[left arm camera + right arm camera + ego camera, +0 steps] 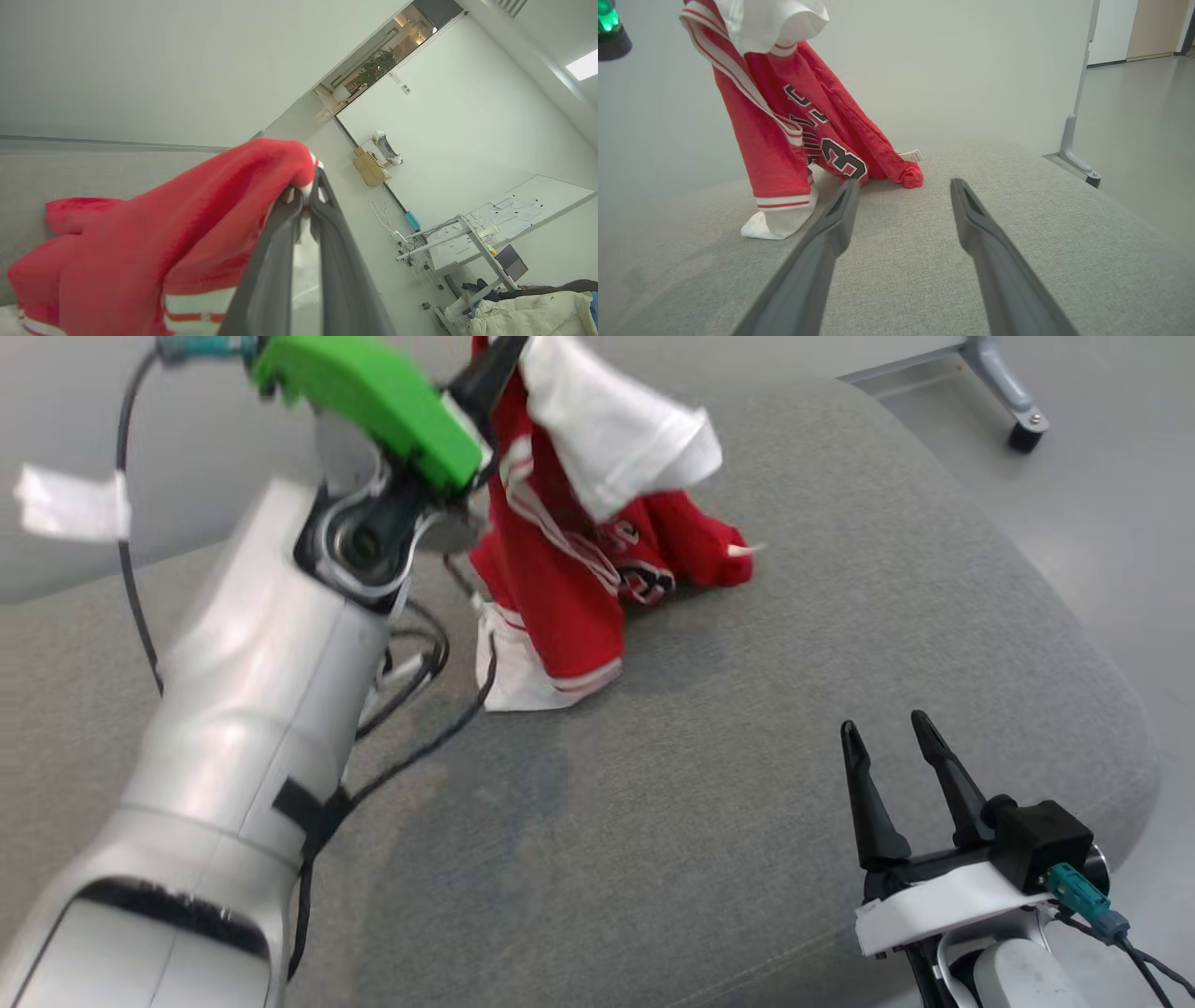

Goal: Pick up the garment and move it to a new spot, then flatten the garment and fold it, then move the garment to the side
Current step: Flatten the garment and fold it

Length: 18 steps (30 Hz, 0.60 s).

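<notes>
- Near the top middle of the head view, the left gripper (499,359) is pinched tight on a fold of the red and white jersey (551,597), holding it up by that one point.
- Most of the jersey hangs bunched below the grip. Its lower hem and one red end rest on the grey padded table (747,803), in the upper middle of the frame.
- At the lower right, the right gripper (884,722) hovers over bare table with its fingers spread wide and nothing between them, well apart from the cloth.
- Progress, as I judge it: the pick-up is under way, with the jersey gripped and partly raised. It is not clear of the table and not yet laid at a new spot.
- Left to do: carry it over and set it down, spread it flat, fold it, then shift the folded jersey to the side. Most of the task lies ahead.
</notes>
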{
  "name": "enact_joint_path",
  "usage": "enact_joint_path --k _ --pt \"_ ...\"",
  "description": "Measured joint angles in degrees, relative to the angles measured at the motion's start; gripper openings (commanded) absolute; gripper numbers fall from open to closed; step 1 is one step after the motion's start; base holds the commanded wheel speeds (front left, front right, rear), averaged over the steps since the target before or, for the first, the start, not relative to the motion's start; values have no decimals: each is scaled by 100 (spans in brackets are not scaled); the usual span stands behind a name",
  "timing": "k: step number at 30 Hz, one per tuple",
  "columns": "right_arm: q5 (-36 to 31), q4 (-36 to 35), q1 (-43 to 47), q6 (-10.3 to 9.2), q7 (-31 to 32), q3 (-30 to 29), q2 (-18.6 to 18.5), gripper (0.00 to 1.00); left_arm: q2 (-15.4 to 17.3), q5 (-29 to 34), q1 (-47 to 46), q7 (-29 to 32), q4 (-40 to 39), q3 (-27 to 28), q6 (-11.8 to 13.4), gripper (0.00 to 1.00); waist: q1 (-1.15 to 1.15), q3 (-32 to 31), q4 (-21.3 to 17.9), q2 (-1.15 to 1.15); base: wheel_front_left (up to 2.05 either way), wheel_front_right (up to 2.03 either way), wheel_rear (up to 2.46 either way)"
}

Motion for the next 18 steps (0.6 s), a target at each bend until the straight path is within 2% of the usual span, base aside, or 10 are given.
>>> enact_joint_path --k 3,5,9,14,18 --pt "-32 -10 44 0 0 -16 1 100 349 -219 930 -2 -136 103 47 0 0 -29 265 0 0 0 0" --pt "-43 -15 48 0 1 -29 3 100 469 -288 1232 60 -227 122 57 0 0 -35 346 0 0 0 0" --pt "-76 -45 85 0 0 -111 4 100 1027 -391 2358 325 -882 101 116 0 0 -34 634 0 0 0 0" --pt "-104 -40 96 0 1 -167 3 100 1864 -467 3472 416 -1868 168 447 0 0 33 906 0 0 0 0" --pt "-123 -33 57 0 0 -166 2 100 2405 -347 3949 442 -2502 189 719 0 0 111 1060 0 0 0 0"
